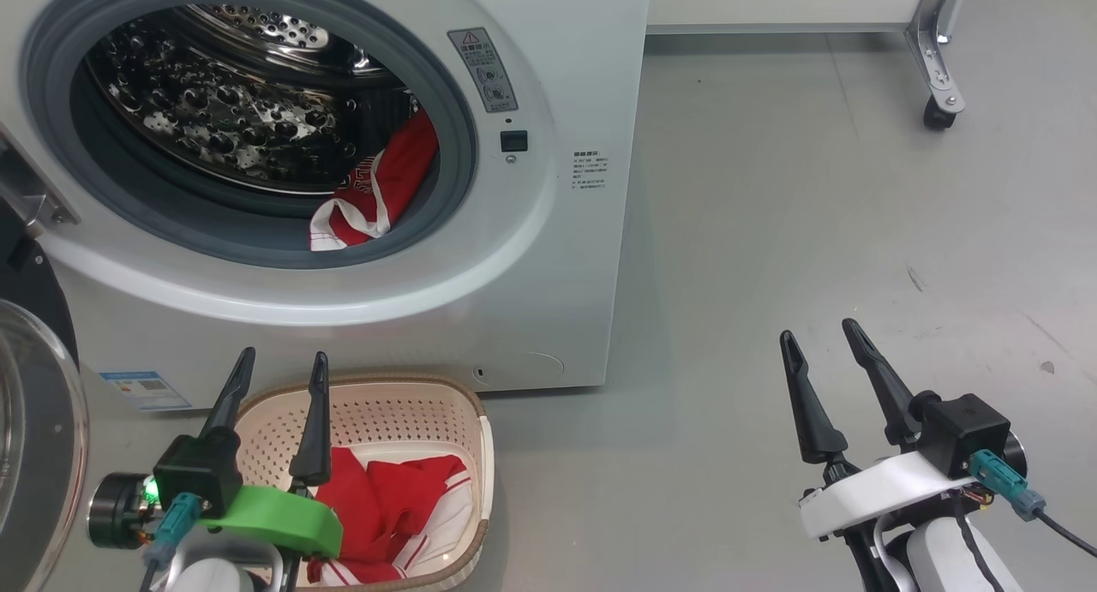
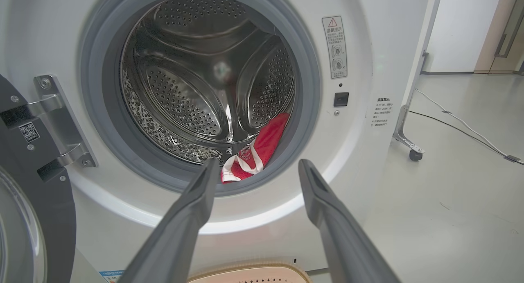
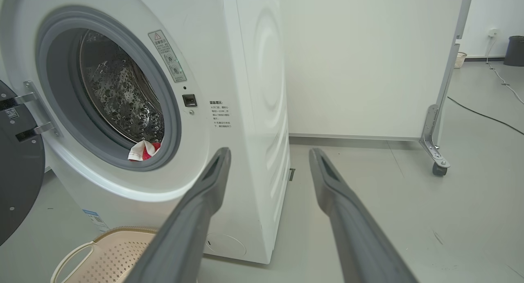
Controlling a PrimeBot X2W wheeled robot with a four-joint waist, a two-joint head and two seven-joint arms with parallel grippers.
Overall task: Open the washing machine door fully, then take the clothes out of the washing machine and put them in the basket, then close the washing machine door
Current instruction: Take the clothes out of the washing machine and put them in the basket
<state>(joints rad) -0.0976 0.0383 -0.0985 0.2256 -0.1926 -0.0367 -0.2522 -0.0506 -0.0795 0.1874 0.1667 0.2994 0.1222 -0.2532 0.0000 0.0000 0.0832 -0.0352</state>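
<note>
My left gripper (image 1: 284,355) and right gripper (image 1: 817,330) stand spread wide, empty. One red white-trimmed jersey (image 1: 381,189) lies at the right near lip of the perforated steel drum (image 1: 214,112). More red cloth (image 1: 386,498) lies in the cream perforated plastic basket (image 1: 386,421). Reaching in, I could pinch the grey rubber ring (image 1: 223,241) with it, or drop it short.

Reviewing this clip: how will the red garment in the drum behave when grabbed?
Probably floppy: the red garment lies crumpled against the grey rubber ring. Likely light, as it looks like thin cloth. It may drag on the ring when pulled, since its white hem rests on it.
</note>
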